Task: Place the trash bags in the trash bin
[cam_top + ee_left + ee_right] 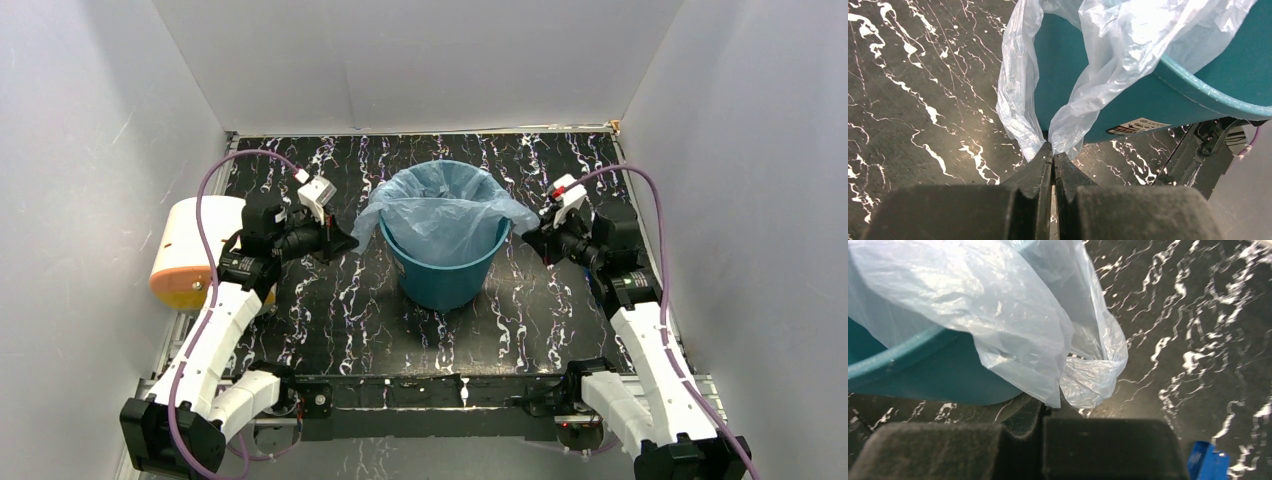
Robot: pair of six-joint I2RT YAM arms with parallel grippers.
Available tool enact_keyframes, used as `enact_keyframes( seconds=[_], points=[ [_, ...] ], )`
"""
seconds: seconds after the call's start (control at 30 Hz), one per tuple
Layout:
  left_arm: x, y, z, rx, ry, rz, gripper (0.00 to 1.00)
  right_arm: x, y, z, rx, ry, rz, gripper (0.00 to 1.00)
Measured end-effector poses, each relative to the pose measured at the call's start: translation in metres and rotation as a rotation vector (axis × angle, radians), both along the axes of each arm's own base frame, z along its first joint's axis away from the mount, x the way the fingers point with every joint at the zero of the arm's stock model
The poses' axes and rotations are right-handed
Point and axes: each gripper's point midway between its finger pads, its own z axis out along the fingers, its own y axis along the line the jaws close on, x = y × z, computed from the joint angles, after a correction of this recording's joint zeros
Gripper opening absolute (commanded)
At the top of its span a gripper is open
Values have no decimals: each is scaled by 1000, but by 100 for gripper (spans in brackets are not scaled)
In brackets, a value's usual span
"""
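Note:
The teal trash bin (445,275) stands upright mid-table. A translucent light-blue trash bag (440,205) sits inside it, its mouth spread over the rim and drawn out to both sides. My left gripper (350,241) is just left of the bin, shut on the bag's left edge. In the left wrist view the fingertips (1053,150) pinch the bag (1018,95) beside the bin wall (1128,105). My right gripper (527,235) is just right of the bin. In the right wrist view it (1058,402) is shut on a fold of the bag (1013,315) below the bin rim (923,375).
A cream cylinder with an orange end (190,250) lies at the table's left edge, behind my left arm. White walls close in the table at the back and both sides. A small blue part (1208,460) shows at the lower right of the right wrist view.

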Motion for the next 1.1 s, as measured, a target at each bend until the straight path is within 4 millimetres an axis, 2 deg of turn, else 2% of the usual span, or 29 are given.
enact_keyframes(
  seconds=[0.2,0.33,0.4,0.5,0.6,0.67,0.73,0.8,0.87,0.97,1.1],
  points=[
    [1,-1,-6,-20,15,12,0,-8,7,-34,45,127,12,0],
    [4,-3,-24,-32,68,28,0,-11,11,-51,60,192,22,0],
    [4,-4,-38,-41,115,40,0,-13,13,-58,70,220,31,4],
    [6,-7,-50,-61,158,44,0,-14,16,-60,88,237,41,7],
    [8,-10,-52,-84,170,41,0,-14,16,-58,96,234,35,18],
    [9,-11,-51,-91,170,41,0,-13,14,-56,96,227,13,24],
    [9,-10,-51,-89,172,50,0,-11,9,-52,89,208,-21,35],
    [10,-8,-51,-83,167,64,15,-8,2,-43,81,177,-62,47],
    [10,-5,-47,-77,153,87,23,-5,-4,-28,76,128,-105,52],
    [11,0,-40,-75,128,121,42,-2,-13,-2,71,47,-151,59],
    [14,6,-36,-66,104,165,50,-1,-21,30,69,-41,-189,69]
  ],
)
